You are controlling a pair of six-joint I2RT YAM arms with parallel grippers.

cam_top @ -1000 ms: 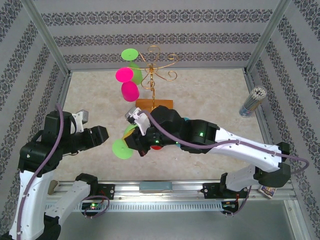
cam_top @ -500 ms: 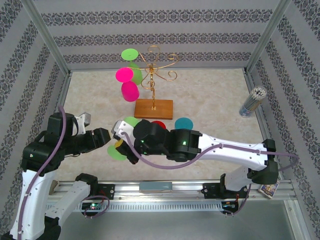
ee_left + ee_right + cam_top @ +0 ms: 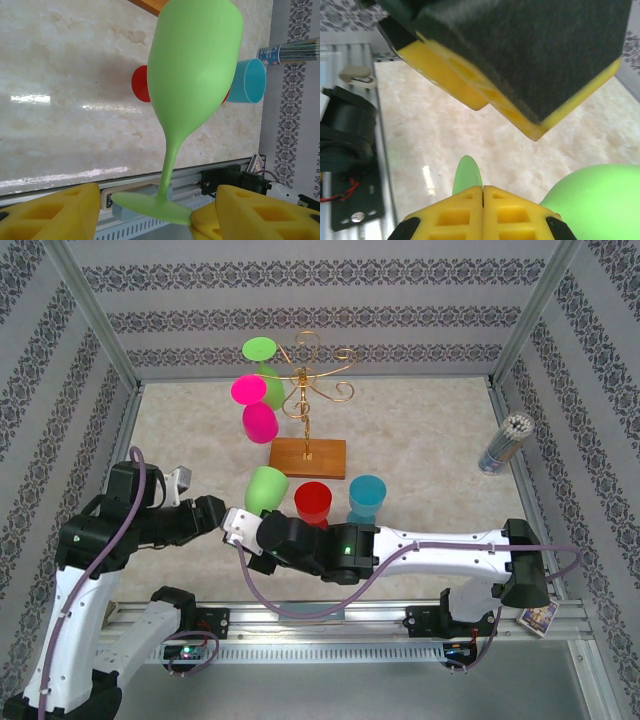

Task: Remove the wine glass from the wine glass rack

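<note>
While the overhead view sets the green wine glass [image 3: 265, 488] off the wine glass rack [image 3: 308, 390], near of the rack's wooden base and just left of a red cup [image 3: 312, 502] and a blue cup [image 3: 366, 497] on the worktop [image 3: 430, 430], it hides how the foot is held. The left wrist view shows the left pincer [image 3: 157, 212] partly open, its yellow fingers on either side of the foot disc with a gap on one side, gripping nothing. The right wrist view shows the right pincer [image 3: 482, 200] pressed closed, with the thin green rim of the foot rising from the seam between its pads. It holds the glass there, and the other pincer's black and yellow body sits close above. The glass is tilted: its long axis runs from the foot at near left, between the two pincers, to the bowl at far right, mouth toward the rack's base. A second earlier the right arm was bunched against the base, covering both cups. It has since swung to the near left and stretched low, and the left pincer has moved in. A pink glass [image 3: 255, 410] and a second green glass [image 3: 262, 365] hang on the rack as before.
</note>
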